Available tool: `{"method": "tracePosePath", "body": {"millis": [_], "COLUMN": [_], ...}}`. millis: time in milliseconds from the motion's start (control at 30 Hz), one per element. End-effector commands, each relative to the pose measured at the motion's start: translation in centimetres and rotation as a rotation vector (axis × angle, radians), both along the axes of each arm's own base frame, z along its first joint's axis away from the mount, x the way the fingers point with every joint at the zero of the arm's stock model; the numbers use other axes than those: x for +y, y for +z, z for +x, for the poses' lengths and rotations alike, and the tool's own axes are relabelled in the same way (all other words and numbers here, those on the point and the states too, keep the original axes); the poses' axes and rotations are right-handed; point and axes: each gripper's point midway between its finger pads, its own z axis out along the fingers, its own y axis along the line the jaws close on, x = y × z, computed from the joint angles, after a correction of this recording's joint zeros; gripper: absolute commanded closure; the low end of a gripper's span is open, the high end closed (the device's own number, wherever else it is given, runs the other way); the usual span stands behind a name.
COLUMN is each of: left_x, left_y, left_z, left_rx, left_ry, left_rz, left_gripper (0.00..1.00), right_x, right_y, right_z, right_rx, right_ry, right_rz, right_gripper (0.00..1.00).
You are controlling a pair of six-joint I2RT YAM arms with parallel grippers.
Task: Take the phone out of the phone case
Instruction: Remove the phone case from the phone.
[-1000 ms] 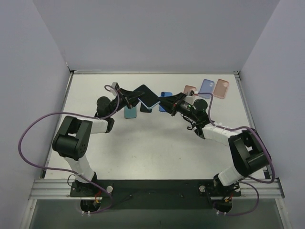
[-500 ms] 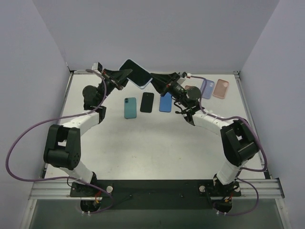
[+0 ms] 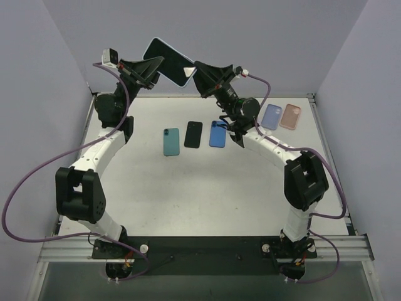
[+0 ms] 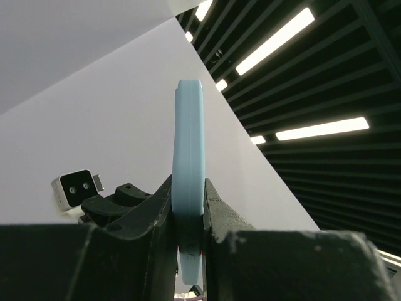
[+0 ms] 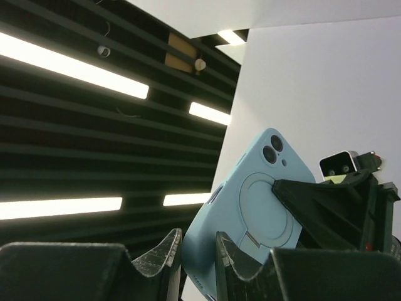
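Observation:
A phone in a light blue case [image 3: 168, 61] is held high in the air over the table's back edge, dark screen facing the top camera. My left gripper [image 3: 152, 67] is shut on its left part; in the left wrist view [image 4: 188, 185] the case [image 4: 188, 125] stands edge-on between the fingers. My right gripper [image 3: 198, 71] is at the case's right end. In the right wrist view my right gripper [image 5: 198, 241] has its fingers closed around a corner of the case [image 5: 257, 207], whose back with the camera lenses shows.
On the white table [image 3: 207, 194] lie a teal phone [image 3: 171, 142], a black phone [image 3: 193, 134] and a blue phone [image 3: 217, 133] in a row. Two empty cases, violet-blue [image 3: 270, 116] and pink [image 3: 290, 116], lie at the back right. Walls stand close on three sides.
Both arms have risen and moved back and to the left, carrying the cased phone from well above the table to higher in the air.

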Motion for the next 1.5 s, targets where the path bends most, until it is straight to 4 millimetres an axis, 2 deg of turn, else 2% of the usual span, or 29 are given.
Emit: {"method": "tracePosePath", "body": {"millis": [0, 233, 500, 667, 733, 800, 833, 867, 900, 933, 967, 1000, 1167, 1200, 1333, 1467], "left_x": [0.1, 1.5, 2.2, 2.5, 2.5, 2.5, 2.5, 2.4, 2.3, 2.1, 2.0, 1.6, 0.0, -0.5, -2.3, -3.7], "left_y": [7.9, 9.7, 10.7, 11.2, 11.1, 11.0, 10.8, 10.7, 10.6, 10.4, 10.3, 10.0, 8.1, 7.6, 5.3, 3.2], "left_z": [-18.2, -19.4, -20.1, -20.1, -20.1, -20.0, -19.9, -19.8, -19.8, -19.5, -19.4, -18.8, -17.2, -16.8, -15.6, -14.6], "left_rx": [-0.675, -0.704, -0.720, -0.711, -0.702, -0.692, -0.683, -0.679, -0.674, -0.661, -0.651, -0.624, -0.529, -0.504, -0.428, -0.369], "left_ry": [-0.205, -0.149, -0.139, -0.143, -0.151, -0.158, -0.161, -0.162, -0.170, -0.172, -0.174, -0.173, -0.187, -0.198, -0.224, -0.261], "left_rz": [-0.036, -0.121, -0.161, -0.189, -0.192, -0.192, -0.192, -0.189, -0.179, -0.170, -0.163, -0.140, -0.089, -0.066, -0.006, 0.026], "left_gripper": [1.00, 1.00, 1.00, 1.00, 1.00, 1.00, 1.00, 1.00, 1.00, 1.00, 1.00, 1.00, 1.00, 1.00, 1.00, 1.00], "right_x": [-3.4, -1.6, 0.0, 1.3, 2.2, 2.6, 2.3, 2.6, 2.5, 2.1, 2.0, 1.8, 1.0, 0.9, -0.3, -0.8], "right_y": [4.4, 4.1, 1.7, -0.9, -2.2, -5.2, -5.4, -9.5, -11.4, -11.0, -14.2, -15.1, -17.6, -17.4, -19.5, -20.0], "right_z": [-1.1, -0.6, 0.1, 0.2, -0.4, 0.1, -1.1, 0.4, 0.5, -0.6, 0.1, 0.1, -1.4, -1.6, -2.9, -3.5], "right_rx": [0.017, 0.033, 0.077, 0.083, 0.072, 0.095, 0.059, 0.172, 0.134, 0.108, 0.198, 0.151, 0.135, 0.116, 0.063, 0.023], "right_ry": [0.159, 0.196, 0.201, 0.206, 0.220, 0.161, 0.154, 0.116, 0.045, 0.030, 0.017, -0.030, -0.036, -0.038, -0.055, -0.052], "right_rz": [0.376, 0.405, 0.364, 0.265, 0.173, 0.019, -0.060, -0.192, -0.312, -0.380, -0.499, -0.591, -0.867, -0.897, -1.086, -1.146], "right_gripper": [1.00, 1.00, 1.00, 1.00, 1.00, 1.00, 1.00, 1.00, 1.00, 1.00, 1.00, 1.00, 1.00, 1.00, 1.00, 1.00]}}
